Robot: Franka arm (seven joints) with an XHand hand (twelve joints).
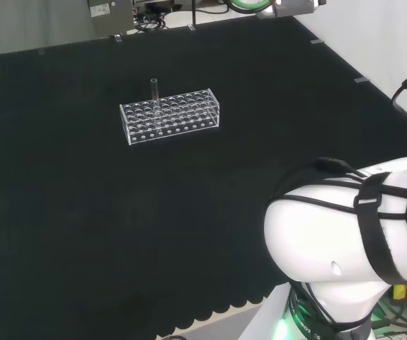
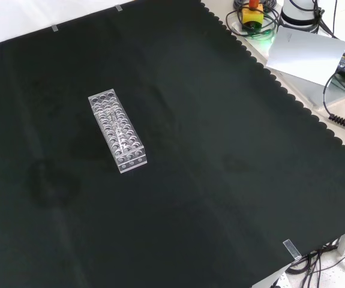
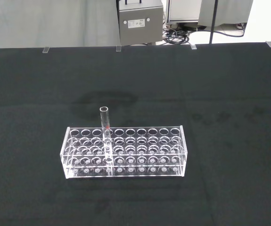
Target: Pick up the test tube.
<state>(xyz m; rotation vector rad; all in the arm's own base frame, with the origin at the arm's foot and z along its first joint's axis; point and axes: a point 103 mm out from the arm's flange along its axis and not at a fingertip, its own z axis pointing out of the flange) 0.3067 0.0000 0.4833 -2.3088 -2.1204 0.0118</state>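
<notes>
Standing upright in a clear plastic rack (image 3: 124,151), the test tube (image 3: 105,136) has its long axis vertical and its open mouth pointing straight up, with its upper part rising above the rack's top plate. In the wrist view a small red mark shows on the tube just above that plate, and the lower part of the tube can be traced down through the rack's clear tiers to its base. The tube sits in a hole a little off the middle of the rack's length, in the row along one long side; the other holes look empty, though clear glass is hard to judge.

In the head view the rack (image 1: 170,115) lies on the black cloth (image 1: 83,234) toward the far edge of the bench, roughly midway between the cloth's left and right edges, with its long side running nearly parallel to the far edge. The tube (image 1: 154,91) stands a little left of the rack's middle on its far side. In the front view the rack (image 2: 117,131) lies in the left half of the cloth, its long axis running from upper left to lower right, well apart from the scalloped edge on the right.

The arm's white link (image 1: 345,248) stands at the lower right of the head view, well apart from the rack. Whether the hand's fingers are spread or curled cannot be told, and nothing touches the tube or the rack.
</notes>
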